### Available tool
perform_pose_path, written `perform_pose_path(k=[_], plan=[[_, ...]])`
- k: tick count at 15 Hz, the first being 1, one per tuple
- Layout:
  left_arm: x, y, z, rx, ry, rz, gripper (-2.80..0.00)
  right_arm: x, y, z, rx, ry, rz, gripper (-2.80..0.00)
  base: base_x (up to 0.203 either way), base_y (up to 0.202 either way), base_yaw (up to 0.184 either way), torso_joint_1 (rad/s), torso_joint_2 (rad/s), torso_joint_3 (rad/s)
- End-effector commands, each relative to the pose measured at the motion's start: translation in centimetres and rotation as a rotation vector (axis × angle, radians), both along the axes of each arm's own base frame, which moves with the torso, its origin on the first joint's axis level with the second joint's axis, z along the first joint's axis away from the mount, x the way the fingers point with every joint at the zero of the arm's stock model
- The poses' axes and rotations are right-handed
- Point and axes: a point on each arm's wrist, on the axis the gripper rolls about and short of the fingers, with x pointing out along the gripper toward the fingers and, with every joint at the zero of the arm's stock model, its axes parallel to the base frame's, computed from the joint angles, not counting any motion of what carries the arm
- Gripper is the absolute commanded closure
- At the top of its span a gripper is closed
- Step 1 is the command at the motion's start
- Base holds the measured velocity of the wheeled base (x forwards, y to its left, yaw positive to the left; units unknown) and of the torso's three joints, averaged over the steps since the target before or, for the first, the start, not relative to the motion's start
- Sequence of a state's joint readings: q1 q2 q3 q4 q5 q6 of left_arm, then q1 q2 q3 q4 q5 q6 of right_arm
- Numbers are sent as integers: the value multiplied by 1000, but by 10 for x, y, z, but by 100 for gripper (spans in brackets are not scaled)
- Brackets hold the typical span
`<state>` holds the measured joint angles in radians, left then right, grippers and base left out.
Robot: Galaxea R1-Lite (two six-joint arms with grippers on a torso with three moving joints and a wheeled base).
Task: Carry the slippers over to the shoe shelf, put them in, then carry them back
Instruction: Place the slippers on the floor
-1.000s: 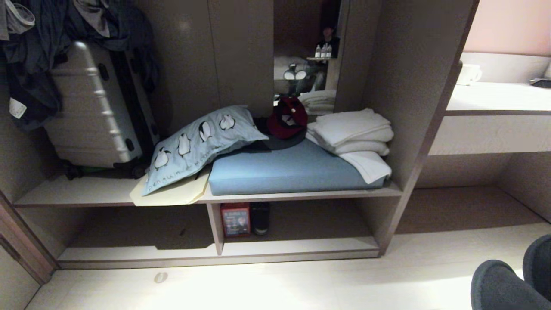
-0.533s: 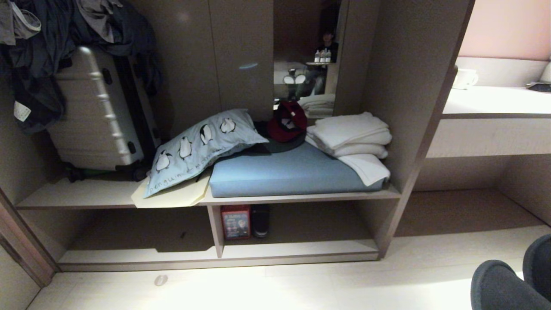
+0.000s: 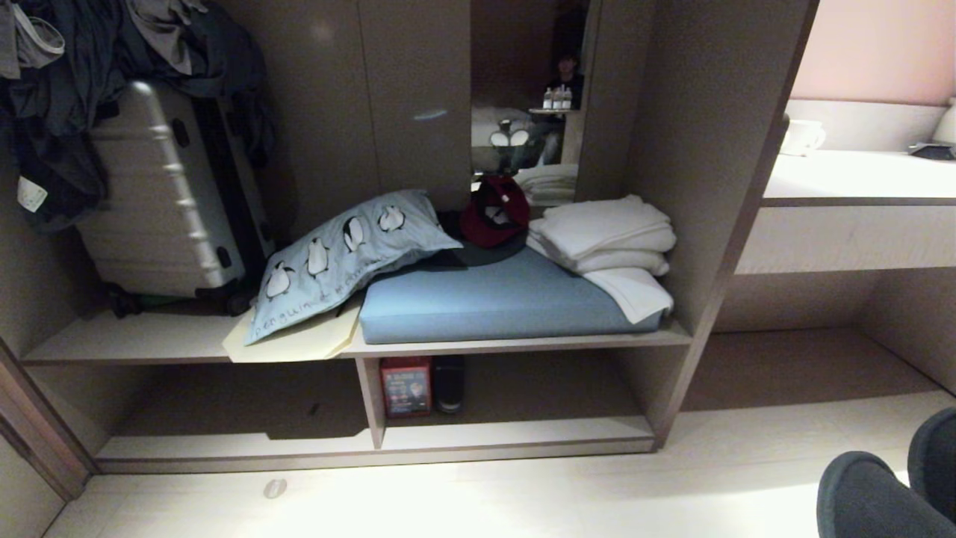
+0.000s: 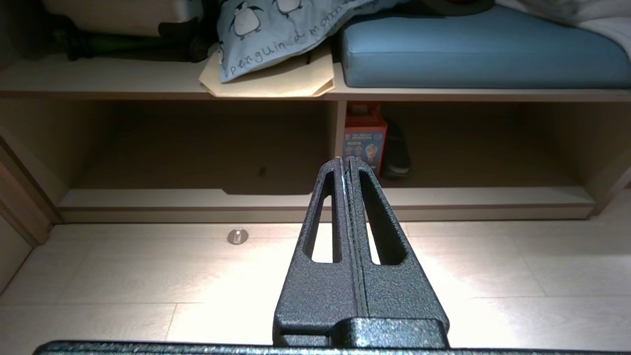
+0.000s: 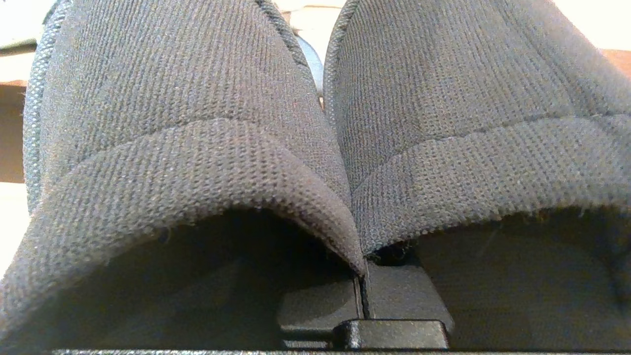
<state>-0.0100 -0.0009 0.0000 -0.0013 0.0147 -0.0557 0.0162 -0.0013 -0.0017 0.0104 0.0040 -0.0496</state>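
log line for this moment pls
phase: carrying to shoe shelf | right gripper: shut on slippers | left gripper: shut, empty | shelf: not reached

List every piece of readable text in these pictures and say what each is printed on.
"penguin & moun..." runs along the edge of the penguin pillow; the rest is hidden by a fold.
The red box in the shoe shelf carries print and pictures, too small to read.
The white tag on the hanging clothes: illegible.
Nothing else bears text.
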Motion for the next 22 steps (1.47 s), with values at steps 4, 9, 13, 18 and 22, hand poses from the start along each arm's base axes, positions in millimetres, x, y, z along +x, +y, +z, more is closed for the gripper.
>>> perform_pose_path(k=[4,9,13,18,22], plan=[[0,0,0,-3,1,0,0,0,0,0,-1,2,1,0,2,-159,4,2,1,8],[0,0,0,-3,1,1,0,0,0,0,-1,2,0,0,0,-197,3,3,3,3],[0,0,0,-3,1,1,0,0,0,0,-1,1,1,0,0,-197,3,3,3,4],[0,0,0,-3,1,0,0,0,0,0,-1,2,0,0,0,-197,1,3,3,0],[0,0,0,-3,1,1,0,0,0,0,-1,2,1,0,0,-197,2,1,1,2]])
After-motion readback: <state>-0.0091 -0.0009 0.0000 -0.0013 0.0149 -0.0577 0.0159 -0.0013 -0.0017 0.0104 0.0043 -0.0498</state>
